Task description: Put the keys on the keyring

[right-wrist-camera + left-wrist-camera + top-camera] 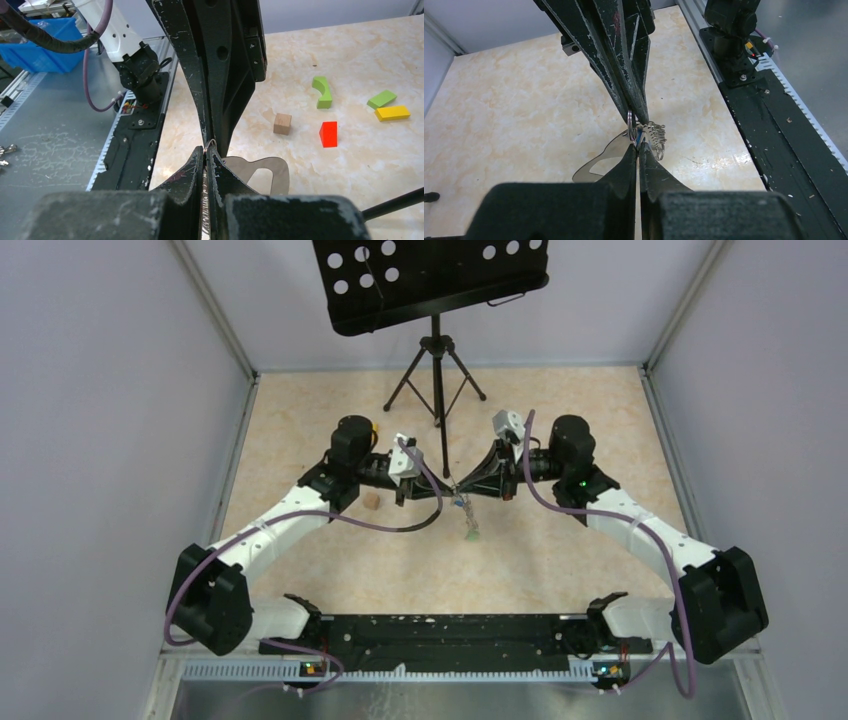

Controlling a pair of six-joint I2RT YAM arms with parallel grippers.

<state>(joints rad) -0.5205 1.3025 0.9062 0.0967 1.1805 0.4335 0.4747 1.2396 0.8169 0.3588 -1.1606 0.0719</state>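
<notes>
Closed fingertips of my left gripper (639, 150) and right gripper (206, 152) are pressing tip to tip mid-air, pinching the keyring (611, 150) where the keys (656, 135) are dangling, so I am judging threading nearly done, though I cannot confirm both are on.

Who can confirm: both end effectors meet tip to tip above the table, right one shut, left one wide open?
Not the left one: the left end effector is shut too, fingers pressed together, as the left wrist view shows. The rest holds: the right end effector is shut and the two meet tip to tip above the table.
</notes>
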